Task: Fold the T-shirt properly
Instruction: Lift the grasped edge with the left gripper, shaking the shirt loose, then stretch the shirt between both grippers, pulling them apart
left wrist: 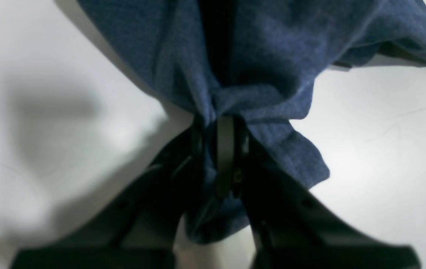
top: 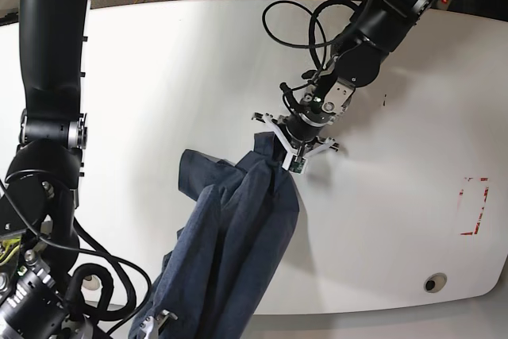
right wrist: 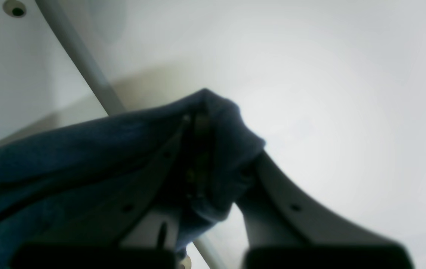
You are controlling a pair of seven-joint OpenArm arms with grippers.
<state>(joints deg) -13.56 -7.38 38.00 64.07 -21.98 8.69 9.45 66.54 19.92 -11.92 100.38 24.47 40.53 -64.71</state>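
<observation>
From the base view I see a white bench [top: 159, 93] filling most of the frame, glossy, with rounded edges. Beyond its far edge is a strip of speckled grey floor with cables, one of them yellow, and dark equipment at top centre. A red rectangular mark [top: 474, 206] sits on the bench at the view's right edge, and a small round hole [top: 432, 283] lies near the front corner on that side. A tiny dark speck shows between the mark and the arm.

The shirt [top: 230, 252] hangs stretched in a long bunched band between my two grippers, running diagonally from mid-bench down to the front edge. One sleeve-like flap sticks out to the view's left near the upper end. No lettering shows.

The left gripper [top: 292, 152] pinches the upper end of the shirt; in the left wrist view its dark fingers [left wrist: 225, 157] are pressed together on a gathered knot of heathered blue cloth, with the bench pale and shadowed below.

The right gripper [right wrist: 198, 149] is clamped on the lower end, cloth folded over its tips in the right wrist view. Behind it I see a grey bar [right wrist: 82, 59] running diagonally and a round hole [right wrist: 14, 8] in a white surface. That view is soft and blurred.
</observation>
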